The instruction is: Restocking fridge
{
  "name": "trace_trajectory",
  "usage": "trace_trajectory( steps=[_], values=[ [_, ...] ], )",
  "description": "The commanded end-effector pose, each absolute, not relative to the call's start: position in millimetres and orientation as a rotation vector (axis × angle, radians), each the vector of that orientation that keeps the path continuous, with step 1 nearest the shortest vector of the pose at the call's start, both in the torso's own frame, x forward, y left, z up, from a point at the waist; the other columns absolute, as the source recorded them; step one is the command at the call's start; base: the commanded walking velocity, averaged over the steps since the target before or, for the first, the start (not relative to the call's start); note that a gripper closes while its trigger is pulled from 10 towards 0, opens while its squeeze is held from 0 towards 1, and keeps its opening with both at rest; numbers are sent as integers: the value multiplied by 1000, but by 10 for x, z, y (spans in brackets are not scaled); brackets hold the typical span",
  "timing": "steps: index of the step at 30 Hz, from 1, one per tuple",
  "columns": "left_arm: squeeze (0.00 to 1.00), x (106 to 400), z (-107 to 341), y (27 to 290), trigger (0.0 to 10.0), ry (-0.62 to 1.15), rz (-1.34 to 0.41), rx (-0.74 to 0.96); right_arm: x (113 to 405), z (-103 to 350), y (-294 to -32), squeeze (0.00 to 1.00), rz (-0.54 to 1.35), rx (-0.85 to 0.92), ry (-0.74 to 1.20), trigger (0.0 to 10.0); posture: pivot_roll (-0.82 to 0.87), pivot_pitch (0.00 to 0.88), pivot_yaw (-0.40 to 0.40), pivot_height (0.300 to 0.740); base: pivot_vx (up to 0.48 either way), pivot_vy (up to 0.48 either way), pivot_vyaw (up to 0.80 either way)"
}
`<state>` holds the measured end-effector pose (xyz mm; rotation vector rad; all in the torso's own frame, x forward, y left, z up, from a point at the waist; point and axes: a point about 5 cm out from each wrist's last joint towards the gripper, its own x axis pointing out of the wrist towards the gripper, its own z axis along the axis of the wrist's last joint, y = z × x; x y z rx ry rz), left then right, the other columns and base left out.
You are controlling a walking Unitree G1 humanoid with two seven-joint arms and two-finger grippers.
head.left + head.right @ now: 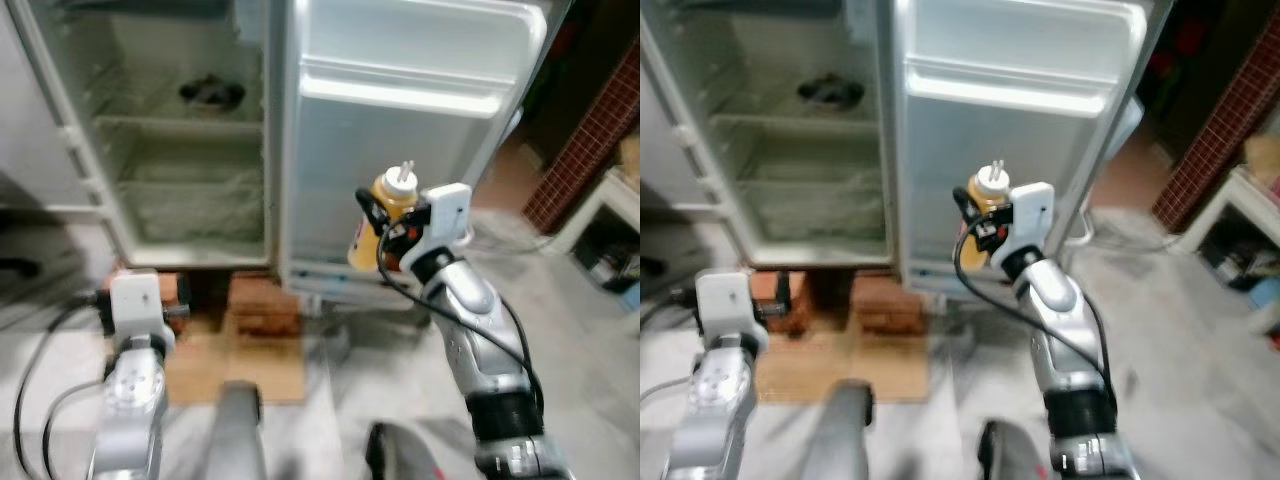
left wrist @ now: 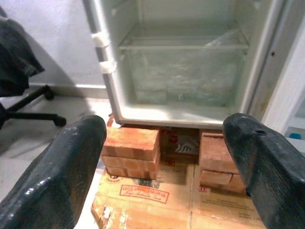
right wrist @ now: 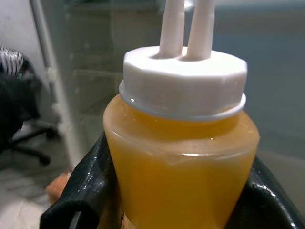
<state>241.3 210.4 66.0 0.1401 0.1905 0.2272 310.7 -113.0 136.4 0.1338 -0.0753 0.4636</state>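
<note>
- Right wrist view: right gripper (image 3: pixel 178 191) clamps the yellow-orange squeeze bottle with white twin-spout cap (image 3: pixel 181 143), held upright before the open white fridge door (image 1: pixel 400 150).
- Left gripper (image 2: pixel 162 167) hangs spread wide and empty, low before the red bricks (image 2: pixel 131 150).
- Progress: bottle not yet shelved; the clear fridge shelves (image 1: pixel 180 125) are nearly bare.

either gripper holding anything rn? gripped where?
Right gripper holds the yellow squeeze bottle by its body, fingers on both sides below the white cap. Left gripper is open, holding nothing.
</note>
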Motion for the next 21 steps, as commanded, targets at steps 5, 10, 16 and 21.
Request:
trace_trajectory(
  steps=[5,10,16,21],
  values=[
    [0,2518,788,2041,10000,129,191,142,3134,1502,-1156,0,473,111,-135,10000,46,0,-85,631,0,0,0],
    [0,2523,793,2047,10000,121,187,146,3126,1501,-1136,0,493,105,-138,10000,45,0,-87,631,306,0,0],
    [0,2522,792,2042,10000,118,189,141,3121,1506,-1131,0,506,102,-142,10000,44,0,-89,631,480,0,0],
    [0,2514,784,2044,10000,123,199,133,3108,1496,-1123,0,518,97,-139,10000,44,0,-89,631,478,0,0]
  ],
)
